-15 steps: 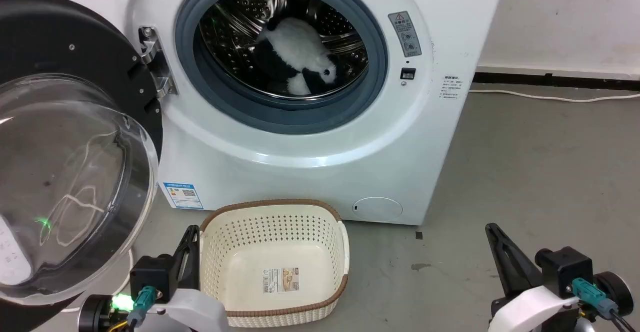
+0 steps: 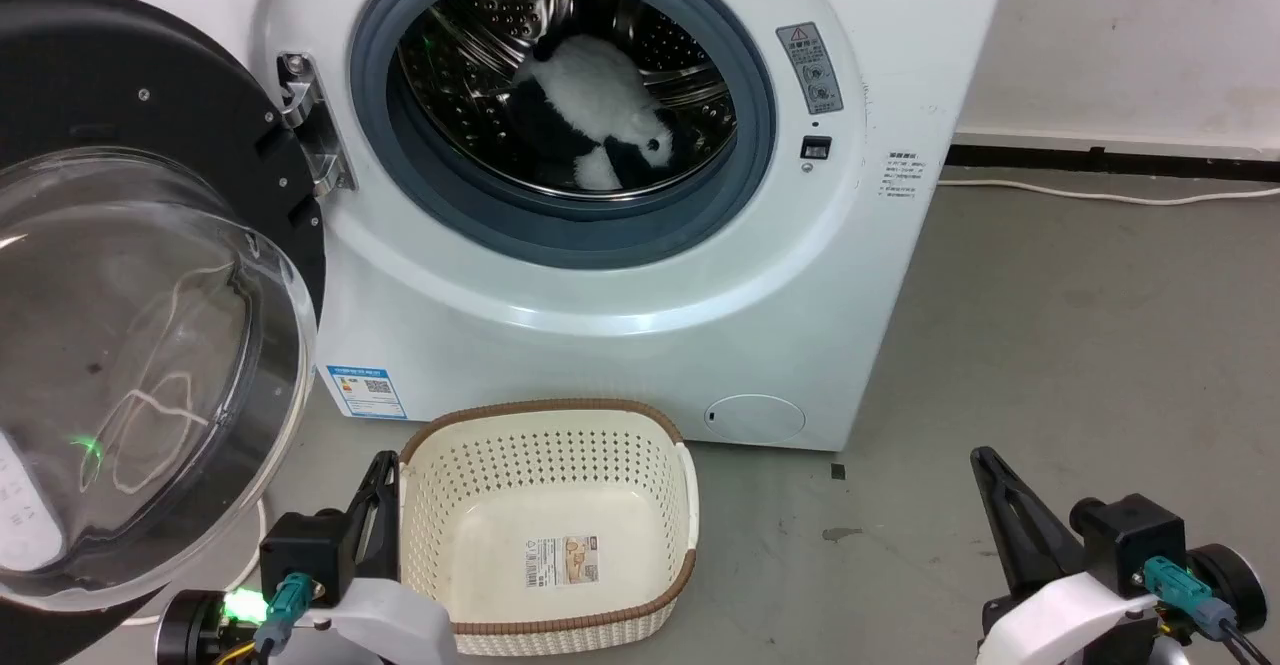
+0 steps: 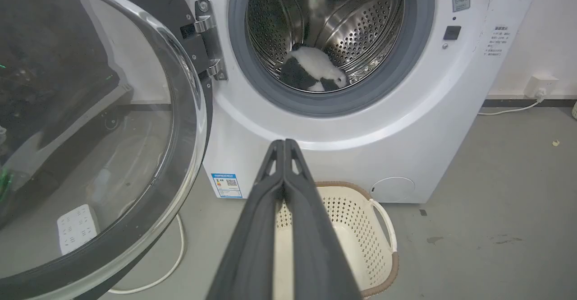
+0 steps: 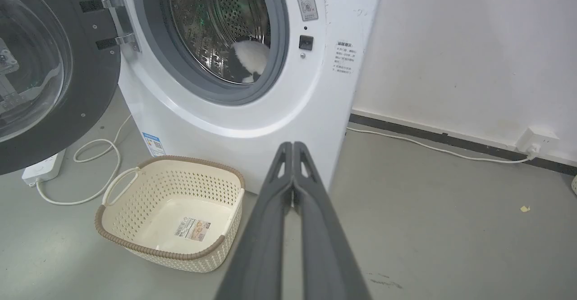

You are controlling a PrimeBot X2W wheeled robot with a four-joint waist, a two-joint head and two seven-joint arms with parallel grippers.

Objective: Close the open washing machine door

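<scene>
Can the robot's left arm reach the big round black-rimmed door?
Probably yes. The shut left gripper sits beside the round black-rimmed door, only floor between; the cream perforated basket is on its other side.

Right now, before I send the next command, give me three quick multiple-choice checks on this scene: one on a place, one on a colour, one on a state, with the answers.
1. Where does the laundry basket stand?
A. inside the drum
B. on the floor in front of the washing machine
C. on top of the machine

2. What colour is the wide rim of the washing machine door?
A. white
B. blue
C. black

3. How is the left gripper?
A. shut, holding nothing
B. open wide
C. shut on the door's rim

Answers:
1 B: the basket sits on the grey floor before the machine's lower front.
2 C: the rim shows black in the head view.
3 A: in the left wrist view its fingers meet with nothing between them, clear of the door.
</scene>
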